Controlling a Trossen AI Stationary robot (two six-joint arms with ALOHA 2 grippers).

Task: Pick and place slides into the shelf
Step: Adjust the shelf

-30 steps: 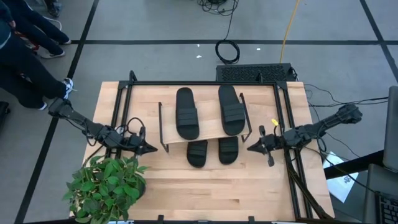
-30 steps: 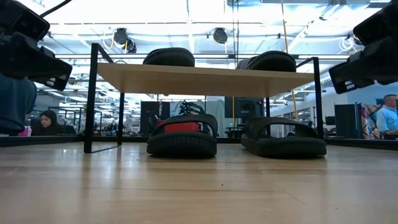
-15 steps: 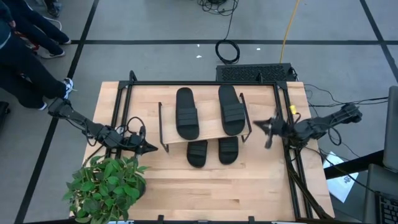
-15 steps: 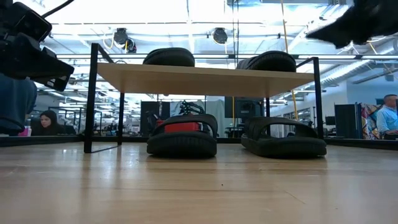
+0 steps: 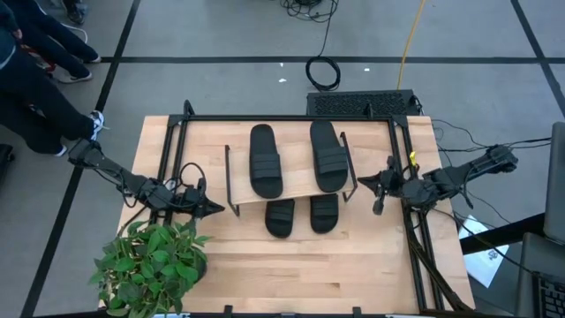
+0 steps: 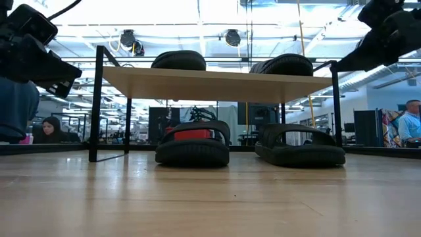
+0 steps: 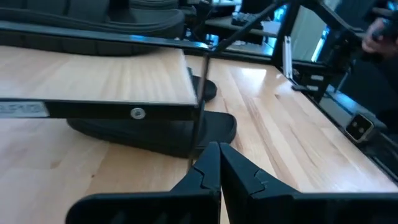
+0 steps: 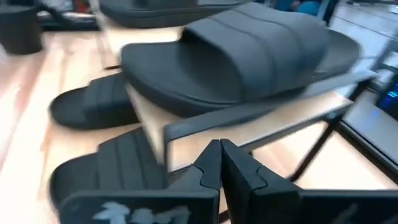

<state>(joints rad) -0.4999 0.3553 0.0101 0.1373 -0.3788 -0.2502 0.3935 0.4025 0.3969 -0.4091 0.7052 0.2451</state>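
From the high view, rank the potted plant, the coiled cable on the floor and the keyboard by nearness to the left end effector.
1. Potted plant, beside the left end effector, at the table's near left corner.
2. Coiled cable, on the floor beyond the table.
3. Keyboard, at the far right edge.

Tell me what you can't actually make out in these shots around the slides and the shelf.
- Heels of the two lower slides: high view, hidden under the shelf board.
- Straps of the two upper slides: low view, board edge hides all but their tops.
- Arm behind the right gripper: low view, cut off by the picture's edge.
- Plant pot: high view, leaves cover it.
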